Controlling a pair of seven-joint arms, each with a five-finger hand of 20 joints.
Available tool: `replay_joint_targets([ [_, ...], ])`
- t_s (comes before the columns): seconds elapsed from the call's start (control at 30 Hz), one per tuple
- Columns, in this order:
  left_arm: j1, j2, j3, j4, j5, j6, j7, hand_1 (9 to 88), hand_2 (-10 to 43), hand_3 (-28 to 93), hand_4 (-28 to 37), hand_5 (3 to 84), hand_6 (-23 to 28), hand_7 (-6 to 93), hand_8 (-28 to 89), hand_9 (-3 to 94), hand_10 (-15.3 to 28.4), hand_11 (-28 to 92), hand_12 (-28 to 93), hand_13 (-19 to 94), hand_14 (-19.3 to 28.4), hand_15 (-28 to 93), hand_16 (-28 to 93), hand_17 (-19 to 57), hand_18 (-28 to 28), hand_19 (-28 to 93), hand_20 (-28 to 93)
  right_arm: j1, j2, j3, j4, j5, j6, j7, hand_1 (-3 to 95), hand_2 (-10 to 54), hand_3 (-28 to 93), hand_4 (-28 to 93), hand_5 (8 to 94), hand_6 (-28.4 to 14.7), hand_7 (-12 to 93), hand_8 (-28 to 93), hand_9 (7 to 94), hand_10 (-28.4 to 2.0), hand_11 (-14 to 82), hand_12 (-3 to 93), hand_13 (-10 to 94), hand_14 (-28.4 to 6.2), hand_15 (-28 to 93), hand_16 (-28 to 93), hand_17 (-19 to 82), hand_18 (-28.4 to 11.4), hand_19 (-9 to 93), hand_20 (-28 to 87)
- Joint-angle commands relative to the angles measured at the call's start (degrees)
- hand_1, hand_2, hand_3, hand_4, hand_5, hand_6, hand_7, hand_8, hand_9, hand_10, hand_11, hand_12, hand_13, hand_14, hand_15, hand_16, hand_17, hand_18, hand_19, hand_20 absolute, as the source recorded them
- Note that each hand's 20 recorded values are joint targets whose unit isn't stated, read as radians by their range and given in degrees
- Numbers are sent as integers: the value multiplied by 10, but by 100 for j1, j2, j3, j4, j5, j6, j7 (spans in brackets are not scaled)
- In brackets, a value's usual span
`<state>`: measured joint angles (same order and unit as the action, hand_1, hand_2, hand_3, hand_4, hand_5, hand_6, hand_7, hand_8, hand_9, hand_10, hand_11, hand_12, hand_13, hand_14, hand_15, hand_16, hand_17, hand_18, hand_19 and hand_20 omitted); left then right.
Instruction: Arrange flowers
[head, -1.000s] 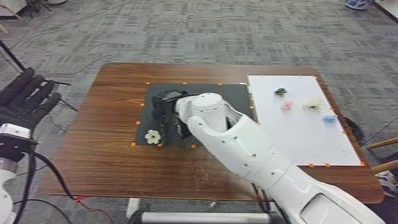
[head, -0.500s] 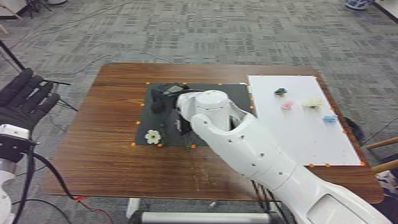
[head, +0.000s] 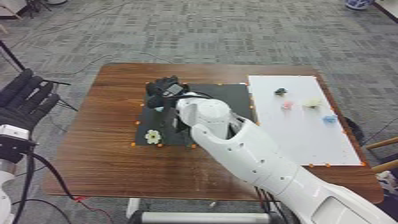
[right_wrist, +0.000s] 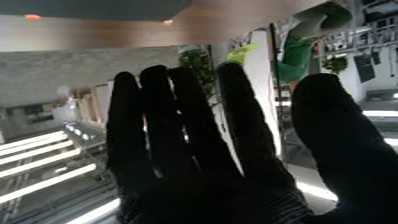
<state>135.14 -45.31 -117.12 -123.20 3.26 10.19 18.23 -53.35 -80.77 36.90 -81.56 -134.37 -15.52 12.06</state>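
My right black-gloved hand (head: 165, 89): over black rectangular mat's (head: 233, 93) far-left corner | fingers straight, apart | white-petalled flower (head: 153, 136): mat's near-left corner

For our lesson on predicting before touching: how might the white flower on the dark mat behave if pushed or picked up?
The white flower looks small beside the right hand, so it is probably light. Its spread petals would likely bend if pinched. Lying broad and face up on the dark mat, it should slide rather than roll.
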Motion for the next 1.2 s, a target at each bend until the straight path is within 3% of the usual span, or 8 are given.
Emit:
replay_joint_targets([
  [0.03,-10,-57,25,6,10,-41,-50,230,190,635,-283,379,84,78,-64,332,122,117,127,256,130,232,-23,-32,128,234,108,-140,-505,788,373,-392,-1706,-732,204,165,873,-232,373,-82,186,-116,350,-183,140,139,209,-198,475,55,99,-220,627,189],
  [0.1,-54,-26,48,35,13,-60,-63,230,189,635,-283,379,84,78,-63,333,122,117,128,256,130,231,-22,-32,128,234,108,-155,-506,837,460,-251,-1644,-655,194,192,854,-230,315,-76,142,-108,296,-165,103,117,153,-193,430,40,63,-213,591,181],
  [0.37,-61,-15,62,57,11,-73,-56,230,189,636,-283,380,86,78,-62,333,125,118,129,255,132,232,-22,-32,128,234,108,-186,-542,823,574,-334,-1463,-586,152,185,822,-232,261,-69,110,-94,235,-171,71,105,125,-197,411,41,54,-209,562,175],
  [0.63,-474,155,416,192,18,-85,-44,230,188,637,-283,381,87,78,-62,332,126,118,128,254,133,234,-22,-33,128,235,109,38,-641,786,893,-470,-1722,-456,157,180,811,-235,255,-44,129,-101,233,-180,70,105,124,-200,414,46,53,-210,564,177],
  [0.77,-585,196,508,231,17,-80,-43,230,188,637,-283,381,87,78,-62,333,126,118,128,254,134,236,-23,-33,128,234,108,74,-661,831,1043,-447,-1615,-418,159,182,806,-236,259,-42,135,-107,237,-181,74,106,126,-200,419,46,57,-211,572,182],
  [0.97,-446,150,441,175,6,-80,45,230,187,638,-283,382,88,78,-63,333,127,120,129,251,137,241,-23,-34,129,236,109,83,-686,798,1074,-762,-1558,-589,167,186,796,-237,271,-40,138,-108,245,-177,82,108,124,-200,422,44,59,-210,574,181],
  [1.07,-331,105,355,133,-41,-73,108,230,187,639,-283,382,88,77,-62,333,129,120,129,251,137,241,-23,-35,129,237,109,59,-736,834,1055,-862,-1712,-633,168,185,796,-236,330,-30,167,-121,275,-175,99,113,131,-200,438,43,63,-211,581,183],
  [1.2,-247,108,232,145,-24,-108,64,230,187,636,-283,382,88,77,-62,333,129,120,129,251,137,241,-24,-35,130,237,108,49,-629,719,907,-787,-1686,-613,169,186,798,-235,389,-35,185,-129,327,-171,121,119,146,-199,451,41,67,-212,587,187],
])
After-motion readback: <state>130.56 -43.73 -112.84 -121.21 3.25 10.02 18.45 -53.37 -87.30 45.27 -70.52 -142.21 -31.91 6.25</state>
